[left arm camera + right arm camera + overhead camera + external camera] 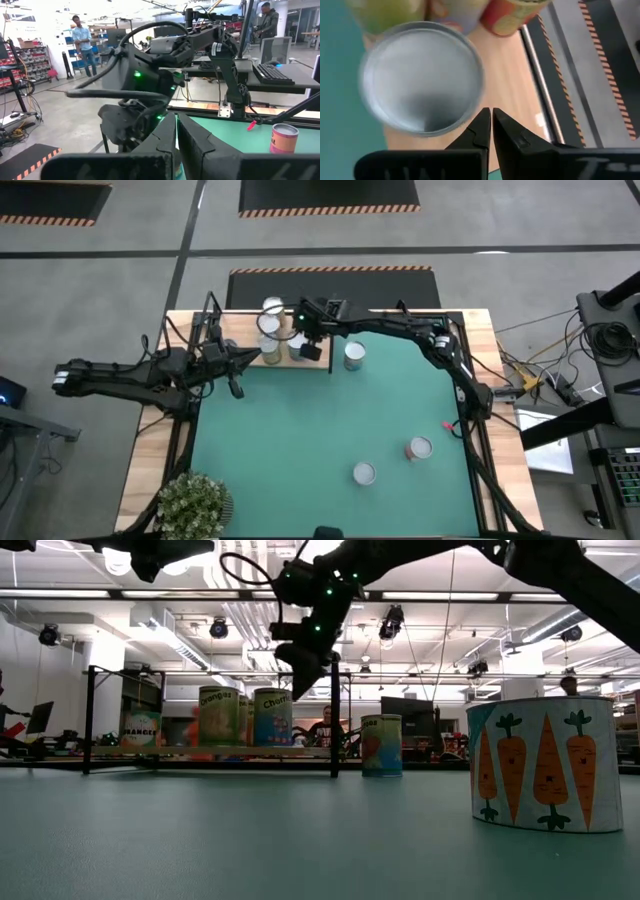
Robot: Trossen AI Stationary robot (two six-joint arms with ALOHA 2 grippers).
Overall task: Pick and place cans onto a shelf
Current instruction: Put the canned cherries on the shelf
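Right gripper (312, 350): clenched, empty, poised above shelf (283, 356) at far edge of desk (300, 440), just beside cans already placed there. Left gripper (236, 388): clenched, empty, parked at shelf's left end.

Step in hand, as judged: retract, then fetch next can.
- Lift straight up before traversing; avoid brushing placed cans.
- Spread fingers wide before descending over a can.
- Grasp at mid-height, upright.

Count, high view:
- Shelf cans (270, 330): about five; exact number hard to tell.
- Can beside shelf (354, 355): one.
- Near cans (419, 448), (364, 473): two.
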